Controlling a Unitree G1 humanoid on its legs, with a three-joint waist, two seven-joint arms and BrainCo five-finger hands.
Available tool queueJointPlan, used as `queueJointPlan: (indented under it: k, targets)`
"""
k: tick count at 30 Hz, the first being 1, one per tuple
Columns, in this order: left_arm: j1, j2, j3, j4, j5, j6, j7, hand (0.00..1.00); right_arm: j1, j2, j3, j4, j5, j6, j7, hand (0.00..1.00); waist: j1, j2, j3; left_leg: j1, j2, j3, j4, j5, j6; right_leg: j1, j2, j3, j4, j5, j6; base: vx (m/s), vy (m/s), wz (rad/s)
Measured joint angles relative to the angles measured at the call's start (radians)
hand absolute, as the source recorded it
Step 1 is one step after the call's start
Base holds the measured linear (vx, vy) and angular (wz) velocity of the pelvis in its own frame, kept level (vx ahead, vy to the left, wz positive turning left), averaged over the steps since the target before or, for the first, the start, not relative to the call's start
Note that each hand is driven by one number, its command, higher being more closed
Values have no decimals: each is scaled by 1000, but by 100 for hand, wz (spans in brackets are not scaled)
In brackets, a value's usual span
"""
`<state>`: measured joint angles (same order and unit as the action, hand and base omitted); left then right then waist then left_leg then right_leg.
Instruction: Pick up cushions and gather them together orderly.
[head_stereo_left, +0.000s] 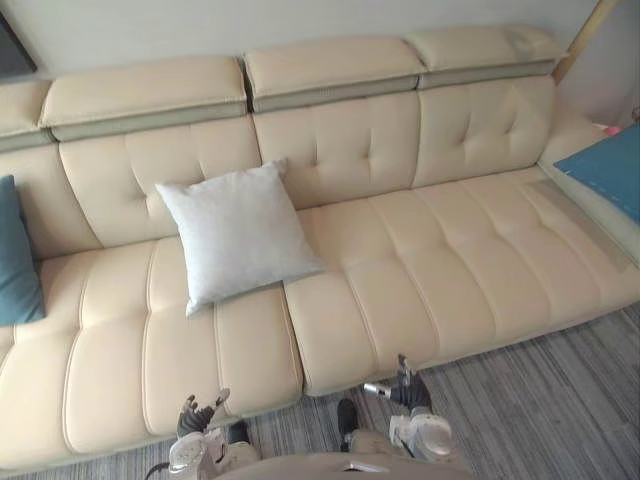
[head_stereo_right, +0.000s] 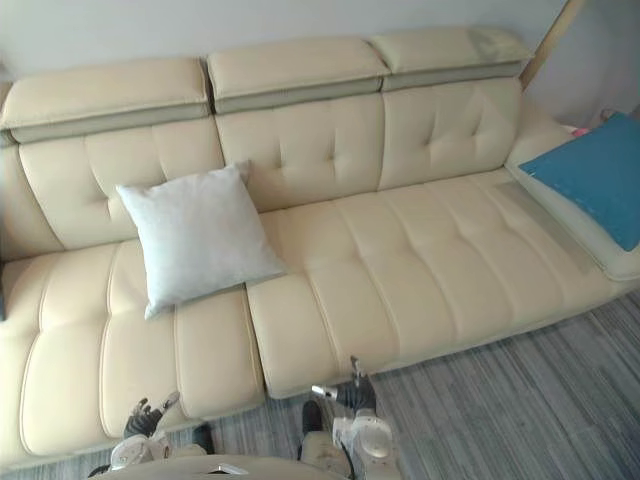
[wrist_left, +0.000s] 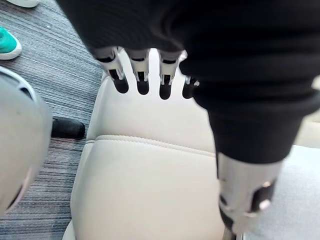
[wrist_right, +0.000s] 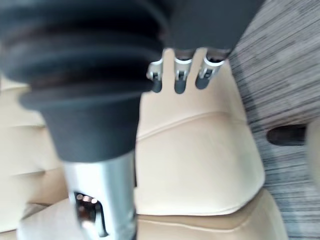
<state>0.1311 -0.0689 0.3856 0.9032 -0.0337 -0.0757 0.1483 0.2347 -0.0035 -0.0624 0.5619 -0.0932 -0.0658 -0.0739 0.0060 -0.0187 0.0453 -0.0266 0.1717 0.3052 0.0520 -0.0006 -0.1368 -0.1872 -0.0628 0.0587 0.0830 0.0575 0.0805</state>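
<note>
A long cream tufted leather sofa (head_stereo_left: 420, 260) is carrying three cushions, all sitting well apart, so the gathering is looking not yet begun. A light grey square fabric cushion (head_stereo_left: 238, 232) is leaning on the backrest left of centre. A blue cushion (head_stereo_right: 590, 175) is lying at the far right end, and a teal cushion (head_stereo_left: 15, 260) at the far left. The left hand (head_stereo_left: 200, 415) and right hand (head_stereo_left: 403, 385) are hovering by the seat's front edge, fingers loosely spread, holding nothing.

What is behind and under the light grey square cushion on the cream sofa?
The light grey square fabric cushion leans against the tufted backrest of the cream leather sofa, its lower edge on the seat. Whatever lies directly behind or beneath it is covered.
</note>
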Motion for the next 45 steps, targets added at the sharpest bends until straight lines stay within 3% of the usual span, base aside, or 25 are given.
queueJointPlan:
  k: [5, 7, 8, 9, 10, 11, 12, 13, 14, 15, 16, 17, 19, 20, 23, 26, 27, 29, 30, 34, 36, 40, 42, 43, 45]
  targets:
    - [-3, 18, 20, 46, 18, 15, 7, 0, -47, 3, -20, 79, -33, 20, -12, 0, 6, -5, 17, 20, 9, 68, 82, -60, 1, 8, 7, 71, 22, 17, 4, -5, 40, -39]
    - [-3, 32, 31, 42, 18, 20, 13, 0, -69, 6, -20, 96, -33, 30, -30, 0, 5, -22, 25, -10, 20, 80, 150, -81, 17, -15, 6, 54, 21, 1, -5, -120, 24, -25]
    - [-4, 31, 36, 41, 18, 22, 14, 0, -69, 6, -20, 97, -33, 31, -34, 0, 7, -19, 24, -14, 23, 82, 147, -77, 18, -16, 0, 28, 16, -15, -22, -108, -2, -23]
    - [-5, 19, 57, 39, 18, 27, 17, 0, -78, 2, -21, 105, -32, 31, -40, 0, 13, 22, 27, -25, 56, 98, 132, -64, 28, -38, -9, -57, 88, -61, -64, -76, -23, -21]
    - [-5, 18, 78, 29, 15, 27, 27, 0, -99, 13, -20, 129, -32, 30, -41, 0, 16, -5, 39, -39, 65, 99, 156, -56, 23, -131, -60, -124, 424, -132, -72, -59, -46, -7]
    - [-7, 27, 82, 22, 15, 28, 28, 0, -97, 21, -22, 134, -32, 30, -43, 0, 17, -20, 41, -47, 58, 88, 172, -57, 22, -142, -83, -132, 522, -159, -64, -62, -127, 23]
    - [-32, 51, 85, 10, 17, 36, 29, 0, -103, 37, -20, 167, -31, 30, -42, 0, 18, -71, 41, -78, 42, 62, 226, -74, 17, -156, -93, -155, 568, -171, -27, -64, -124, 23]
    - [-36, 49, 85, 12, 16, 39, 29, 0, -110, 36, -19, 173, -31, 31, -43, 0, 23, -76, 42, -98, 41, 50, 229, -89, 12, -148, -83, -156, 530, -166, -12, -113, -94, -4]
    - [-29, 26, 90, 21, 16, 44, 29, 0, -122, 26, -34, 170, -31, 30, -46, 0, 44, -37, 29, -122, 47, 4, 205, -80, 46, -89, -56, -130, 407, -193, 30, -152, -24, -40]
    - [-29, 18, 95, 14, 16, 35, 29, 0, -144, 30, -45, 177, -31, 28, -49, 0, 45, -48, 36, -128, 43, 21, 209, -49, 37, -96, -87, -132, 587, -272, 33, -135, -128, -13]
    - [-32, 30, 78, 9, 17, 33, 37, 0, -141, 31, -56, 209, -31, 29, -50, 0, 42, -60, 36, -154, 26, 4, 242, -38, 48, -8, -119, -130, 607, -337, 61, -127, -171, 2]
    - [-41, 27, 67, -1, 13, 33, 42, 0, -151, 29, -63, 211, -31, 32, -56, 0, 53, -58, 41, -178, 36, 1, 269, -38, 47, 15, -95, -132, 543, -353, 54, -119, -190, 19]
    - [-40, 10, 61, -1, -5, 32, 44, 0, -176, 20, -61, 206, -31, 33, -72, 0, 64, -17, 46, -208, 66, 1, 269, -16, 38, 29, -64, -152, 452, -355, 48, -254, -102, -17]
    - [-43, 4, 38, 2, -16, 29, 50, 0, -192, 9, -60, 205, -27, 33, -82, 0, 72, 19, 52, -233, 87, 2, 241, 16, 25, 40, -41, -180, 364, -367, 5, -314, -112, -13]
    - [-38, -9, 2, 2, -38, 25, 55, 0, -190, 1, -59, 203, -20, 46, -89, 0, 73, 57, 69, -225, 114, -7, 158, 80, 15, 45, 2, -211, 311, -311, -20, -340, -103, 14]
    - [-31, -12, -7, -11, -43, 22, 65, 0, -169, -5, -59, 201, -21, 48, -109, 0, 68, 55, 80, -202, 111, 8, 96, 96, 13, 44, -1, -238, 315, -294, -30, -190, -24, 24]
    - [-28, -13, -16, -17, -43, 19, 65, 0, -165, -4, -60, 201, -21, 48, -112, 0, 70, 40, 89, -199, 108, 14, 87, 86, 4, 40, -9, -238, 310, -285, -36, -176, 75, -2]
    - [-27, -7, -17, -29, -42, 13, 65, 0, -159, -6, -63, 201, -20, 48, -116, 0, 70, 32, 97, -207, 84, -18, 214, 69, 26, 31, -39, -227, 311, -275, -49, -133, 119, -20]
    - [-27, -6, -18, -28, -41, 15, 65, 0, -150, -8, -64, 201, -19, 49, -118, 0, 60, 33, 96, -204, 67, -42, 286, -7, 40, 21, -47, -209, 316, -271, -44, -98, 128, -34]
    - [-20, 9, -24, -30, -42, 25, 41, 0, -150, -6, -66, 199, -10, 52, -108, 0, 48, 35, 98, -188, 31, -92, 469, -251, 16, -61, -50, -77, 389, -278, -18, -102, 263, -84]
    - [-17, 13, -21, -27, -42, 26, 34, 0, -141, 1, -87, 198, -8, 52, -108, 0, 23, 22, 91, -181, 4, -75, 484, -296, 23, -62, -58, -33, 374, -262, -6, -47, 218, -64]
    - [-17, 23, -12, -23, -42, 27, 29, 0, -121, 24, -127, 198, 34, 52, -108, 0, 12, 3, 70, -192, -17, -55, 487, -322, 46, -72, -54, 15, 297, -199, -9, 10, 202, -45]
    - [-26, 28, -12, -8, -41, 30, 22, 0, -122, 27, -146, 200, 72, 51, -108, 0, 0, -1, 63, -214, -9, -11, 487, -329, 45, -106, -39, 35, 249, -123, 26, 41, 105, -62]
    - [-29, 28, -12, -7, -40, 31, 22, 0, -125, 27, -146, 200, 79, 51, -108, 0, 3, -1, 63, -214, -2, 5, 487, -330, 45, -115, -31, 46, 240, -107, 29, 78, 85, -108]
    - [-41, 25, -1, 16, -26, 37, 21, 0, -149, 33, -145, 200, 93, 48, -108, 0, 9, 8, 64, -213, 27, 68, 493, -314, 70, -155, 10, 67, 179, -4, 11, 98, 86, -155]
